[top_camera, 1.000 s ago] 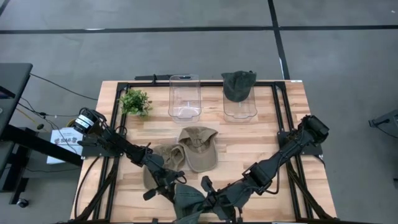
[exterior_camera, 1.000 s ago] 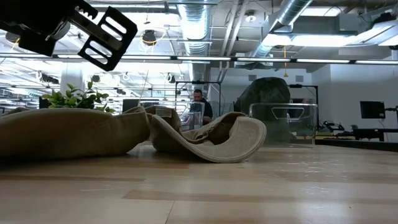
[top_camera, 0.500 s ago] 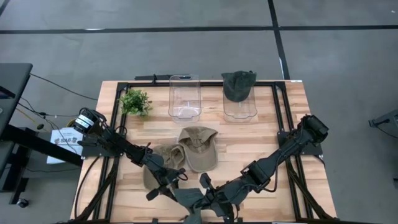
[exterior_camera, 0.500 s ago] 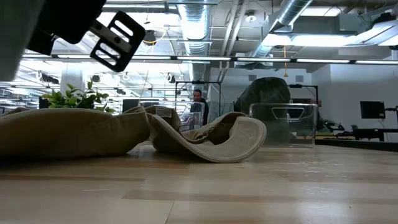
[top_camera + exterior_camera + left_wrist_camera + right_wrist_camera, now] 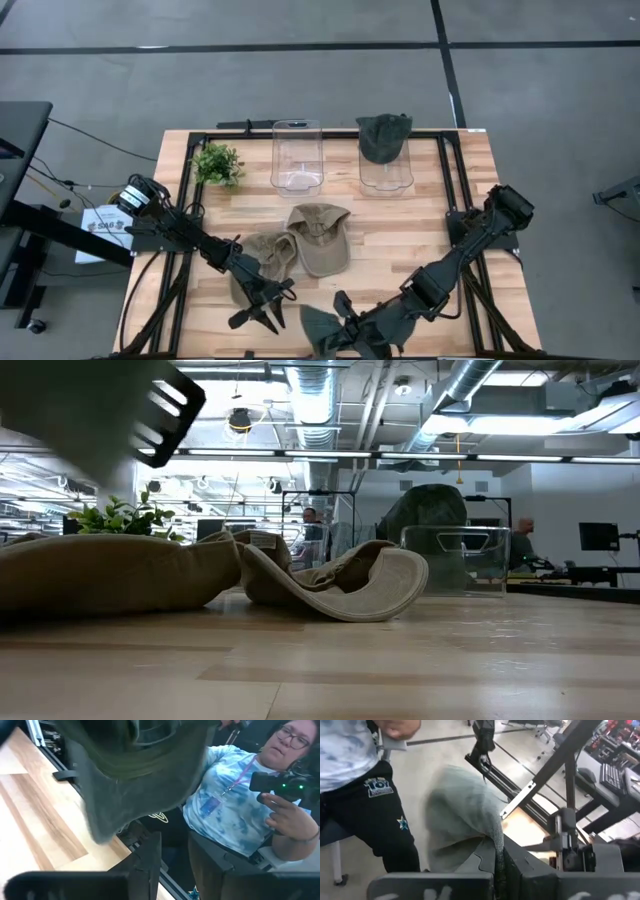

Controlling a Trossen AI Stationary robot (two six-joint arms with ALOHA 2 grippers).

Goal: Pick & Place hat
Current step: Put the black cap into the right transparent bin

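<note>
On the pale wooden slatted surface, near its front edge, the right claw was pinching a limp grey-green cloth hat, while the left claw stood spread just beside it, gripping nothing.

Two caps mid-table, plant behind left, two bins behind
</note>
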